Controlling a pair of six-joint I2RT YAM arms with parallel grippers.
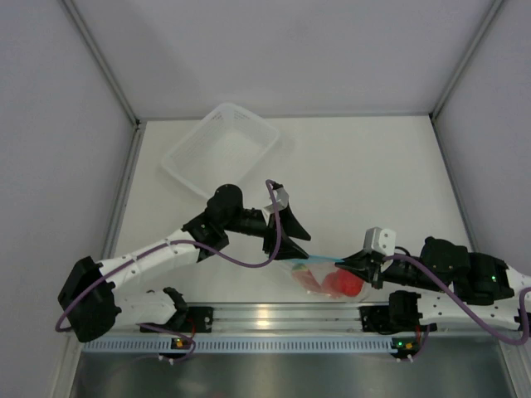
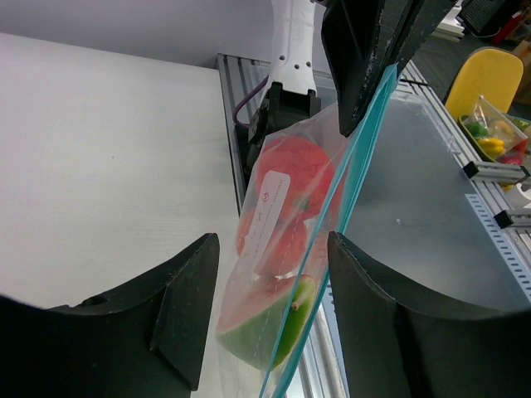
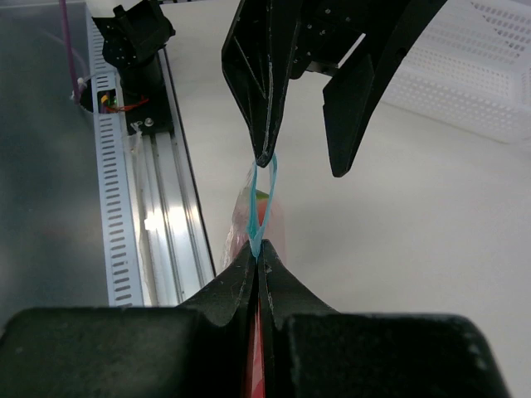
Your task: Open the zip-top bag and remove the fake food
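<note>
The zip-top bag (image 1: 325,278) hangs just above the table's near edge, between my two grippers. My right gripper (image 1: 365,267) is shut on one end of its light blue zip strip (image 3: 259,224), which is parted into a narrow loop. My left gripper (image 1: 286,242) is open and straddles the bag's other end, and the strip (image 2: 330,220) runs between its fingers (image 2: 187,307), nearer the right one. Through the plastic I see the watermelon wedge (image 2: 278,327) and the red tomato ball (image 2: 290,178). I cannot make out the orange-peach fruit.
A white mesh-sided basket (image 1: 220,149) stands at the back left of the table, and also shows in the right wrist view (image 3: 489,75). The aluminium rail (image 1: 274,315) with the arm bases runs along the near edge, right under the bag.
</note>
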